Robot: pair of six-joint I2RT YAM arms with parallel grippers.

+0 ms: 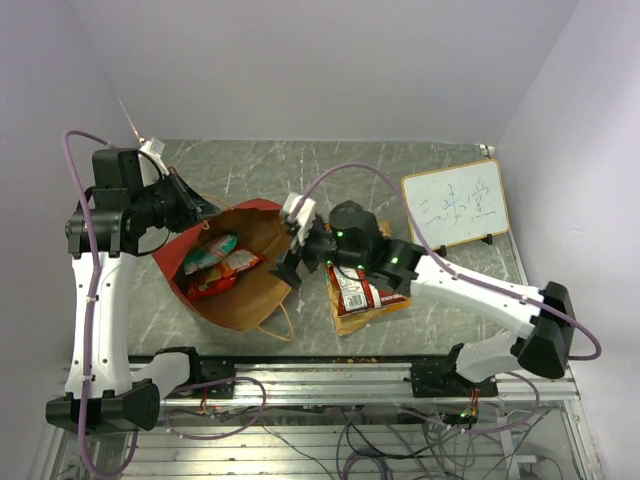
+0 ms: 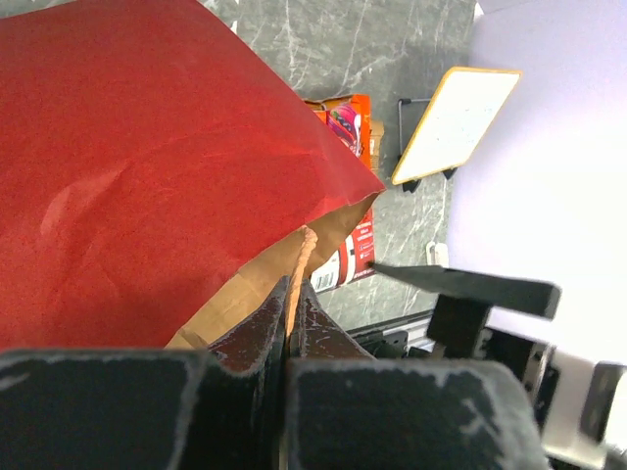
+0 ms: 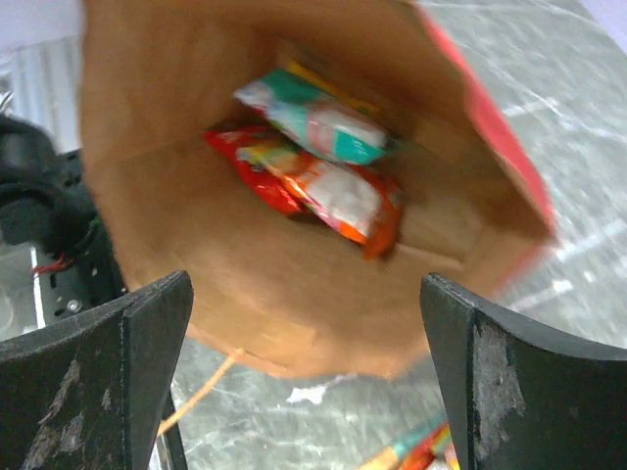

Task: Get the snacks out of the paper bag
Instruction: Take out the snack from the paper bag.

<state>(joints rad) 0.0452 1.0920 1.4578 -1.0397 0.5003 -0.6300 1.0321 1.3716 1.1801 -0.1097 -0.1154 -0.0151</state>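
On the grey, marbled surface (image 1: 430, 165) the paper bag (image 1: 250, 290) stands tilted, matte red outside and brown kraft inside, with its mouth gaping toward my right arm. My left fingers (image 2: 257, 341) are pinched tight on its thin tan twine handle (image 2: 299, 259) at the rim. My left wrist view shows that grip up close, with the creased red wall filling most of the picture. My right fingers (image 3: 118, 362) are spread wide and hold nothing, just in front of the mouth.

My right wrist view looks deep inside, where two glossy, crinkly snacks lie against the back: a teal packet (image 3: 328, 122) above a red-orange packet (image 3: 323, 196). A yellow edge shows behind the teal one, but I cannot tell if it is a third.

From above, two more lie out on the surface beside the mouth: a red packet (image 1: 352, 290) on top of a flat brown one (image 1: 350, 322). A white framed whiteboard (image 1: 455, 205) stands well apart.
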